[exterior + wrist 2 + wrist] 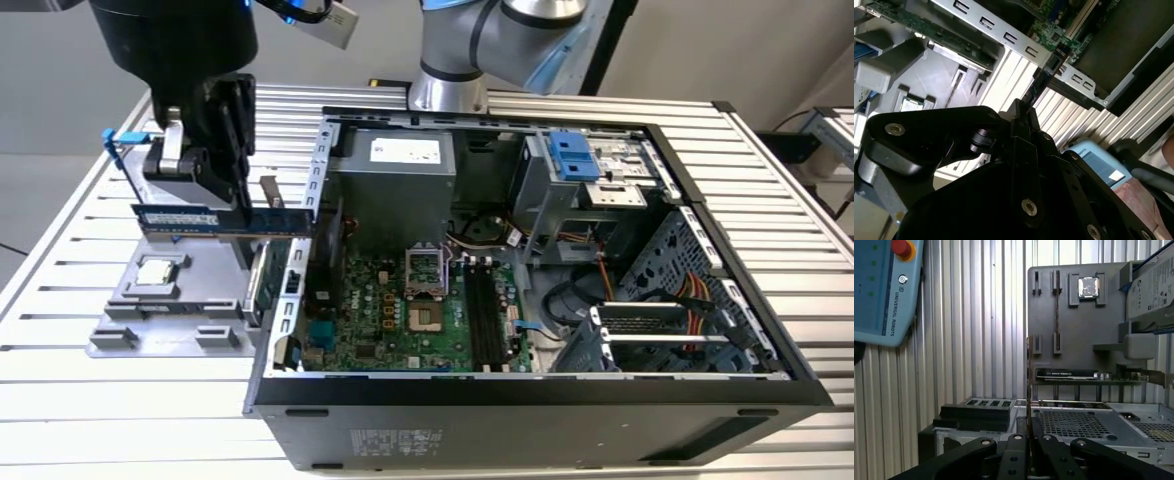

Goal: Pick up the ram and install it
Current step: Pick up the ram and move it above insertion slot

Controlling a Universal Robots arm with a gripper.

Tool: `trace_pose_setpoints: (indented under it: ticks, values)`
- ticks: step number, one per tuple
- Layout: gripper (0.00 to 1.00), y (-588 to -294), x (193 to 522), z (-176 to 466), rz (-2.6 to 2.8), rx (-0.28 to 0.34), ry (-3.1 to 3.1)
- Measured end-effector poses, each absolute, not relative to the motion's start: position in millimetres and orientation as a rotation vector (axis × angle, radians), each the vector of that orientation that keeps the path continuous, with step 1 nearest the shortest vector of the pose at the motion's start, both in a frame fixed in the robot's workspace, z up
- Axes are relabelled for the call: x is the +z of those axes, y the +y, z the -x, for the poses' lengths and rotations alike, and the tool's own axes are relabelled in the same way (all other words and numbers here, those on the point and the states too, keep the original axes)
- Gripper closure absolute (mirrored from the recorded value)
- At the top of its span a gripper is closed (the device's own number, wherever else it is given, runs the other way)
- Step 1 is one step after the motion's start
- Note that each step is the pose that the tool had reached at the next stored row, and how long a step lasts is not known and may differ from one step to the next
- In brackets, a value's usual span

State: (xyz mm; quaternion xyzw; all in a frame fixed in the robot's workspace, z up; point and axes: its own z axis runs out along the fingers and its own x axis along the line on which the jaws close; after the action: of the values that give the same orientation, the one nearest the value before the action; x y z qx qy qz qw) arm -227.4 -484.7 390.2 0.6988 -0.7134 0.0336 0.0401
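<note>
Above grey parts tray [150, 322], beside open computer case [534, 420]: pincer [242, 205] closed tight on ram [180, 219], held level

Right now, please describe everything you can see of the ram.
The ram is a long, narrow dark-blue board with black chips and a small white label. The hand is shut on it, holding it level in the air above the grey tray, beside the open computer case.

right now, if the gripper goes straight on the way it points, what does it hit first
Probably the grey holder tray: the gripper, shut on the ram, points down over the tray's edge beside the computer case, so the ram would touch first. Depth is unclear; the green card stands close.
</note>
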Motion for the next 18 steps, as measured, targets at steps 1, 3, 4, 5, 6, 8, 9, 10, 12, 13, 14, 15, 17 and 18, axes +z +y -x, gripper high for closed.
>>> trace_pose_setpoints:
  ticks: [1,3,4,5,6,8,9,10,12,13,14,15,17,18]
  values:
    - [1.00,-484.7,390.1,227.1,-2.141,0.103,-2.186]
    - [1.00,-484.7,390.1,226.8,-2.141,0.103,-2.186]
    - [1.00,-484.7,390.1,226.5,-2.141,0.103,-2.186]
    - [1.00,-484.7,390.1,226.2,-2.141,0.103,-2.186]
    - [1.00,-484.7,390.1,226.0,-2.141,0.103,-2.186]
    - [1.00,-484.7,390.1,225.5,-2.141,0.103,-2.186]
    - [1.00,-484.7,390.1,225.1,-2.141,0.103,-2.186]
    - [1.00,-484.7,390.1,224.9,-2.141,0.103,-2.186]
    - [1.00,-484.7,390.1,224.5,-2.141,0.103,-2.186]
    - [1.00,-484.7,390.1,224.3,-2.141,0.103,-2.186]
    - [1.00,-484.7,390.1,224.2,-2.141,0.103,-2.186]
    - [1.00,-484.7,390.1,224.0,-2.141,0.103,-2.186]
    - [1.00,-484.7,390.2,223.6,-2.141,0.103,-2.186]
    - [1.00,-484.7,390.1,223.5,-2.141,0.103,-2.186]
